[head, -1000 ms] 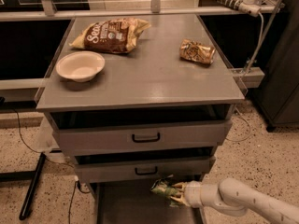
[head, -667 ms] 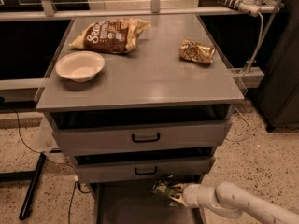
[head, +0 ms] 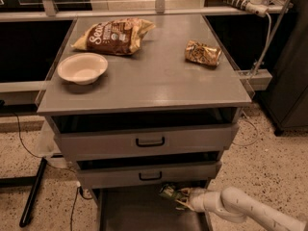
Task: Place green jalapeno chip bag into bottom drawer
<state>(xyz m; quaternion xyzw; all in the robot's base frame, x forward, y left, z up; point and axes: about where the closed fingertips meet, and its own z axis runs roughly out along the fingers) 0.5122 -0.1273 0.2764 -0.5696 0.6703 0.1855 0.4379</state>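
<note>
Camera view, the only view on record.

**Cabinet.** The grey cabinet top (head: 159, 83) carries a white bowl (head: 82, 68), a large brown chip bag (head: 113, 35) and a small gold-brown bag (head: 203, 52). None of these is involved. The top drawer (head: 192, 137) and middle drawer (head: 192, 171) stand slightly ajar. The bottom drawer (head: 130, 211) is pulled well out, with its flat floor exposed.

**Gripper.** The gripper (head: 182, 199) is low at the right rear of the open bottom drawer, just below the middle drawer's front. The white arm (head: 240, 208) reaches in from the lower right. The fingers are closed on the green jalapeno chip bag (head: 168, 192).

**Task item.** The bag projects leftward from the gripper, over the drawer floor near its back right corner. Whether it touches the floor cannot be determined.

**Change noted.** Compared with a second ago, bag and gripper have moved lower. The forearm has shifted too, and the bag remains over the same part of the drawer.

**Assessment.** Transport appears complete and the arm looks settled at the drop point. The outstanding step is release, then withdrawal clear of the middle drawer's front edge. The light foil bag may cling to a finger on opening.
</note>
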